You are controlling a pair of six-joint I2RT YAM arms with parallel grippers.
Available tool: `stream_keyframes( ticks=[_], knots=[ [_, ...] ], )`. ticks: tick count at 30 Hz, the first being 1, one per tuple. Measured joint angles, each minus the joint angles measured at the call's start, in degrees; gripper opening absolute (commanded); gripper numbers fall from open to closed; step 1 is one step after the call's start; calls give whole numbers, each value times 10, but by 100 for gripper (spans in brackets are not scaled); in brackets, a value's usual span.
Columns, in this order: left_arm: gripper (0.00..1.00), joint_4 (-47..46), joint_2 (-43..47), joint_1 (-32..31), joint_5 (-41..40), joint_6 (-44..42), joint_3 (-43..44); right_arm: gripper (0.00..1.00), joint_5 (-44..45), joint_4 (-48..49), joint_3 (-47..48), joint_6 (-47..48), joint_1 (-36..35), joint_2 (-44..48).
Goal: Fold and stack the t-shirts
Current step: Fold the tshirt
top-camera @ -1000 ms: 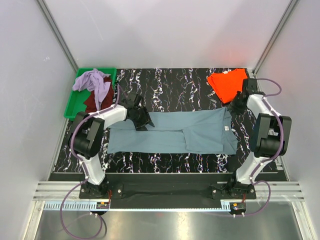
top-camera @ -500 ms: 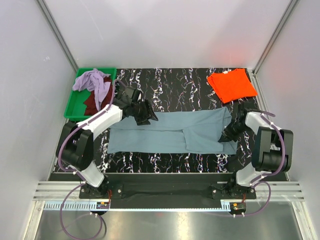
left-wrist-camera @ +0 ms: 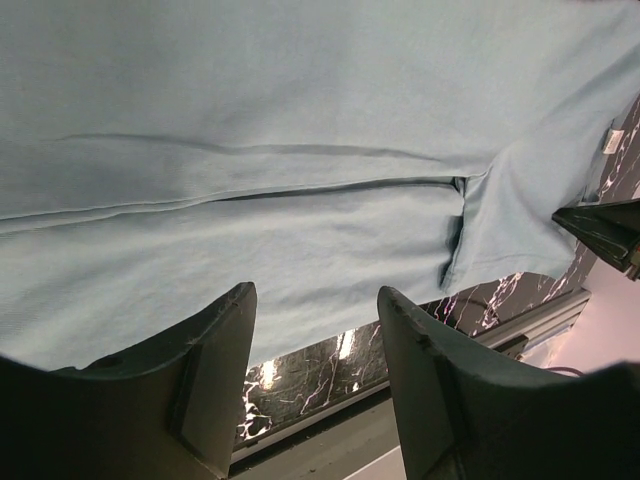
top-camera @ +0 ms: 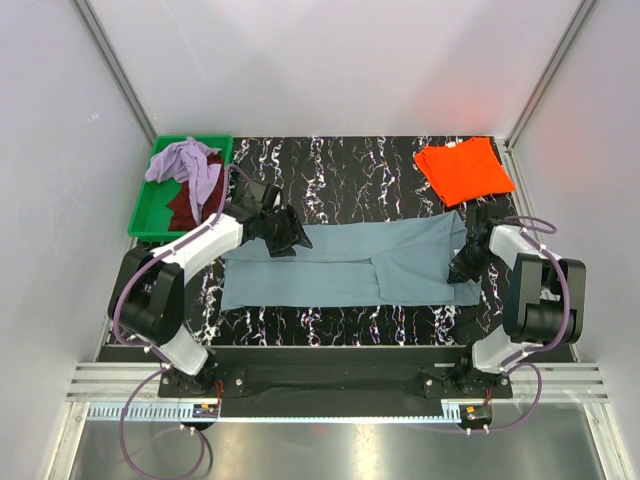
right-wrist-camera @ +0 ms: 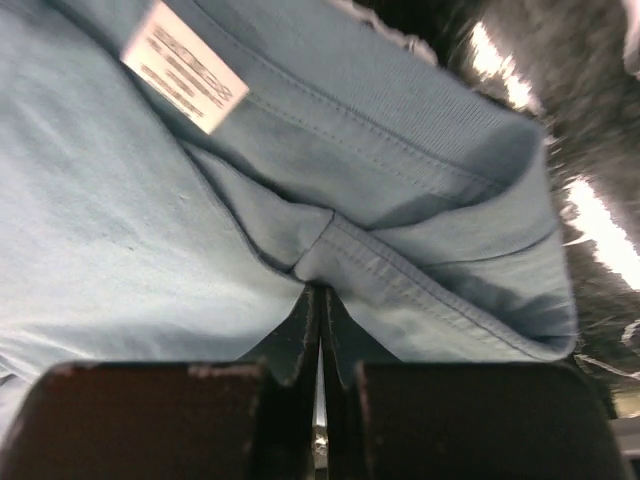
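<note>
1. blue shirt (top-camera: pixel 350 265) lies spread flat across the middle of table (top-camera: pixel 330 165), partly folded lengthwise, between both arms.
2. left gripper (top-camera: pixel 285 233) is open, fingers apart over the shirt's far left edge, nothing between them.
3. right gripper (right-wrist-camera: pixel 318 292) is closed, tips pinching a pucker of blue shirt near its white label (right-wrist-camera: pixel 183 68), at the shirt's right end.
4. orange shirt (top-camera: pixel 465 170) lies folded flat in the far right corner, near the blue shirt's right end.
5. lavender shirt (top-camera: pixel 180 160) and maroon shirt (top-camera: pixel 190 205) lie bunched in green tray (top-camera: pixel 145 215), far left.
</note>
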State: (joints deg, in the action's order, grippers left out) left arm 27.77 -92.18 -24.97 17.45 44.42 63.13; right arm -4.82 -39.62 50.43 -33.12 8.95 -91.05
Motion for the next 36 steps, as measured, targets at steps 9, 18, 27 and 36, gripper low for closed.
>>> stream_keyframes(
  ticks=[9,18,27,36],
  knots=[
    [58,-3,4,-46,-11,-7,3,8,0,-45,57,23,1,62],
    [58,-28,-10,-75,10,-2,-7,6,-103,-52,13,6,1,81],
    [58,-26,-19,-73,11,-3,-10,6,-75,-17,-31,-5,1,6],
    [58,-20,-27,-71,4,-9,-10,9,-48,-12,-26,9,1,43]
  ],
)
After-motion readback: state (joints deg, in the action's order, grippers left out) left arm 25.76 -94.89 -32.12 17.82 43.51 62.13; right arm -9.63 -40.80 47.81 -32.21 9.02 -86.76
